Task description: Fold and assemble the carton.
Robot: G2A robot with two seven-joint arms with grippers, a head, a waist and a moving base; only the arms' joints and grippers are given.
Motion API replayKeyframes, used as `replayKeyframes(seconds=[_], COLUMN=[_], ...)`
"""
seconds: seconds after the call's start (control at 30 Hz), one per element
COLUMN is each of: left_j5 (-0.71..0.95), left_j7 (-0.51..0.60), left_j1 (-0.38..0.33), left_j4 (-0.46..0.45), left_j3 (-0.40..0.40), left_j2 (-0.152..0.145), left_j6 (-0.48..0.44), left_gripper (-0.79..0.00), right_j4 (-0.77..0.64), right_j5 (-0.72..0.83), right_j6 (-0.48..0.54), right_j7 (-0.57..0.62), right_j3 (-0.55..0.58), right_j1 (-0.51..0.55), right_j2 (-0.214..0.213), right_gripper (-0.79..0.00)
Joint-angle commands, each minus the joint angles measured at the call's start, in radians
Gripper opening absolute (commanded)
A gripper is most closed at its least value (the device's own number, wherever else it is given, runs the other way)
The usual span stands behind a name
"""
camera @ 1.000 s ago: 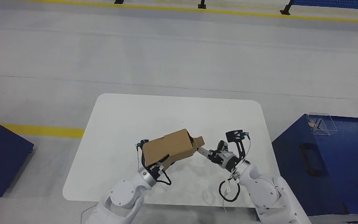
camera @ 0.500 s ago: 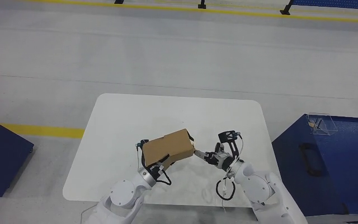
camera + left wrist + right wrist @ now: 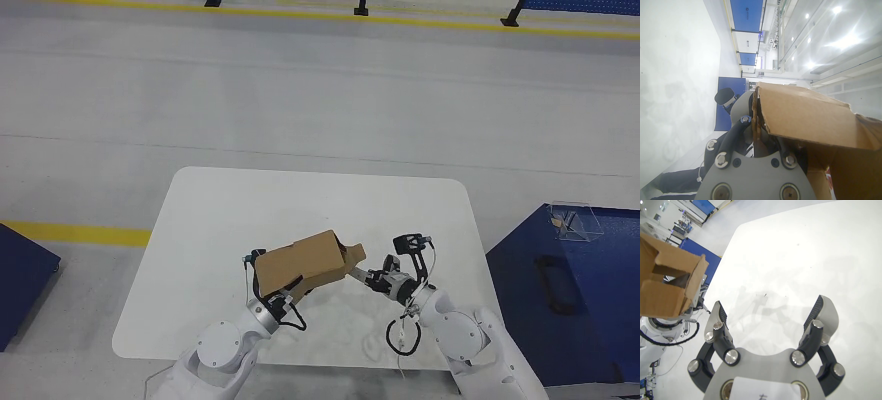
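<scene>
jaws on the left clamp the carton (image 3: 298, 263) — right jaws spread wide, empty.

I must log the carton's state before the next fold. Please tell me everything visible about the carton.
The carton is brown corrugated cardboard, a partly formed box held tilted above the table. The left gripper clamps one wall. The end flaps facing the open right gripper stand unclosed.

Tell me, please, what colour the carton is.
The carton is plain brown cardboard, without any pattern; it shows best in the top view.
</scene>
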State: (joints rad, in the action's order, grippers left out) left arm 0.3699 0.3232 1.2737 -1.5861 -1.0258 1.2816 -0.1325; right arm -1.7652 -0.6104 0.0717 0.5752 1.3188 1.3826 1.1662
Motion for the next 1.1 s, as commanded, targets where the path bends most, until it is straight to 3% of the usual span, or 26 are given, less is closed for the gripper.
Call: replayKeyframes(seconds=[0.0,0.43,1.07], left_j5=[0.000,0.000,-0.019], left_j7=[0.000,0.000,-0.002], left_j1=[0.000,0.000,0.016], left_j4=[0.000,0.000,-0.021], left_j3=[0.000,0.000,-0.011], left_j2=[0.000,0.000,0.002], left_j6=[0.000,0.000,0.013], left_gripper=[-0.785,-0.785,-0.785], right_j4=[-0.003,-0.037,-0.070], right_j5=[0.011,0.063,0.078], right_j6=[0.002,0.046,0.025], right_j7=[0.000,-0.064,-0.085], right_j3=[-0.002,0.013,0.015], right_j1=[-0.003,0.025,0.009], right_j2=[0.001,0.000,0.002], right_gripper=[0.000,0.000,0.000])
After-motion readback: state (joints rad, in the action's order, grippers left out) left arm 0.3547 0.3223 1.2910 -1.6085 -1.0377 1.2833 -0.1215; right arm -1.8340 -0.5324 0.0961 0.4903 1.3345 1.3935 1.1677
